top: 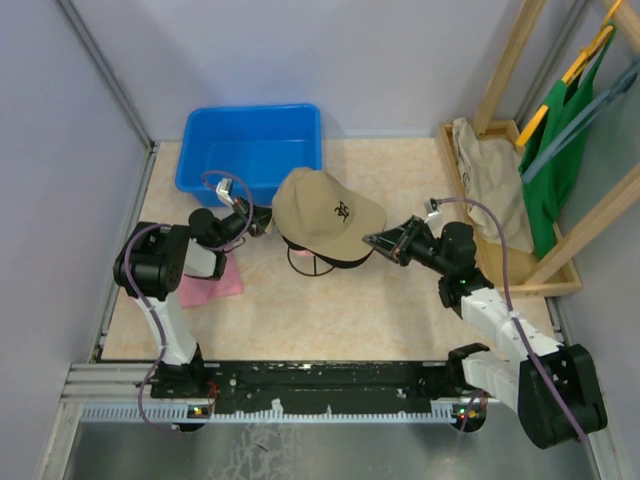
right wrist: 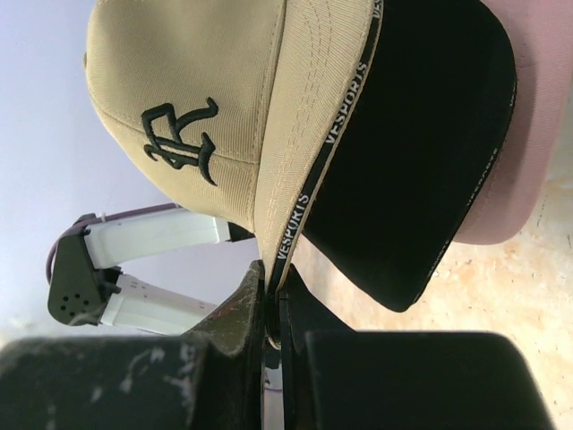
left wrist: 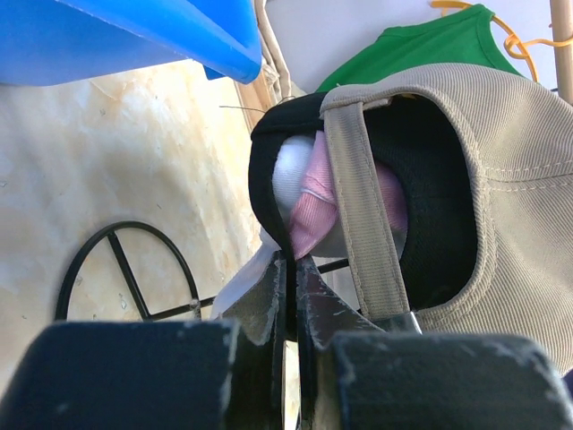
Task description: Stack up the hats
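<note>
The right claw (right wrist: 271,273) is clamped on the tan cap's (right wrist: 179,107) brim edge, at the caps' 4 o'clock from above. Its wrist view shows the black cap (right wrist: 403,161) and pink cap (right wrist: 528,116) brims beneath. The left claw (left wrist: 291,264), at 9 o'clock, is pinched closed at their rear, where its camera alone reveals the white cap (left wrist: 291,175). All sit mid-table (top: 300,300) over a wire stand (left wrist: 125,269).

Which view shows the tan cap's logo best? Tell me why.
Right wrist: the logo on the tan cap is large and sharp. Top external shows it tiny; left wrist sees only the cap's rear strap, no logo.
</note>
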Controlling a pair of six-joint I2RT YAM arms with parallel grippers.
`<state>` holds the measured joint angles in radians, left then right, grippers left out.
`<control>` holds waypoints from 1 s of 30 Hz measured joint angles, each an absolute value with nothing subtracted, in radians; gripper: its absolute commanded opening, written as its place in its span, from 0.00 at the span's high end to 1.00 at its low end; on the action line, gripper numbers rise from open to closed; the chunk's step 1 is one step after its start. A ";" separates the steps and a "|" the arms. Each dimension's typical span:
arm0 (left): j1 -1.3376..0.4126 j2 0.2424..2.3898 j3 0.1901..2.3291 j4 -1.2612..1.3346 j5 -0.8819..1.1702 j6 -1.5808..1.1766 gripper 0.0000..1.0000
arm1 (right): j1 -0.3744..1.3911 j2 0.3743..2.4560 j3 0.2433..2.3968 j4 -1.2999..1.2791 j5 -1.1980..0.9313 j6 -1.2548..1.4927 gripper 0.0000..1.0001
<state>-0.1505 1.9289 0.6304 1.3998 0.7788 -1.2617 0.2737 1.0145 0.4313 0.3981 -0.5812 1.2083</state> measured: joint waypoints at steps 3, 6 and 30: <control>-0.150 1.938 0.627 1.414 0.779 -1.265 1.00 | 0.270 1.025 0.431 0.427 -0.595 1.208 1.00; -0.150 1.947 0.625 1.427 0.779 -1.276 1.00 | 0.266 1.050 0.434 0.443 -0.608 1.207 1.00; -0.150 1.953 0.637 1.425 0.799 -1.283 1.00 | 0.283 1.142 0.511 0.390 -0.625 1.119 1.00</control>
<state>-0.1501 1.9526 0.6369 1.4246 0.7990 -1.2827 0.2829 1.1423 0.5110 0.3904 -0.6247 1.1187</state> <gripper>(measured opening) 0.065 0.033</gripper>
